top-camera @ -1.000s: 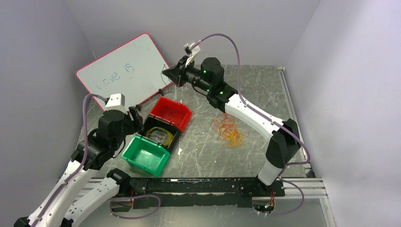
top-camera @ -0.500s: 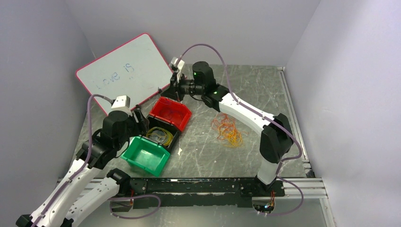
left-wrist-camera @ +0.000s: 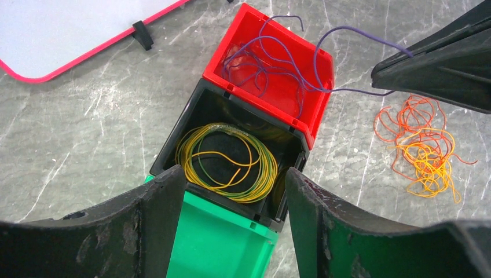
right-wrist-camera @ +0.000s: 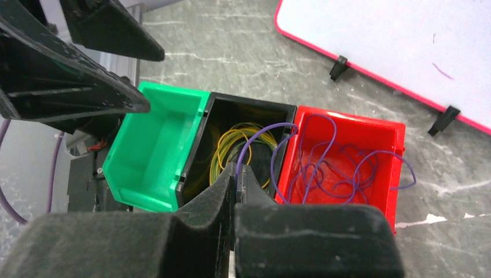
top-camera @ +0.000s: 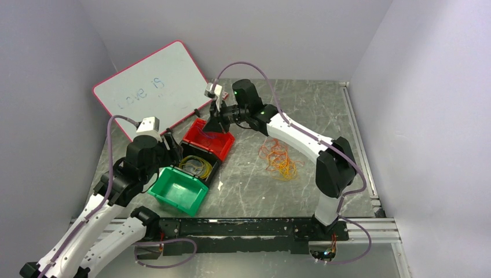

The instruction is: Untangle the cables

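The tangle of orange, yellow and reddish cables [top-camera: 279, 161] lies on the table right of the bins; it also shows in the left wrist view [left-wrist-camera: 422, 145]. My right gripper [right-wrist-camera: 238, 171] is shut on one end of a thin purple cable [right-wrist-camera: 336, 168], whose loops hang into the red bin [top-camera: 223, 147]. In the top view the right gripper [top-camera: 214, 124] is above that bin. My left gripper [left-wrist-camera: 234, 174] is open and empty, hovering over the black bin [left-wrist-camera: 173, 142], which holds a yellow-green coil [left-wrist-camera: 231, 162].
A green bin [top-camera: 178, 188] stands against the black bin's near side. A pink-rimmed whiteboard [top-camera: 150, 87] leans at the back left. Grey walls close in the table on three sides.
My right gripper has swung down from above the whiteboard's edge to over the red bin, bringing the purple cable with it. The left arm has barely moved.
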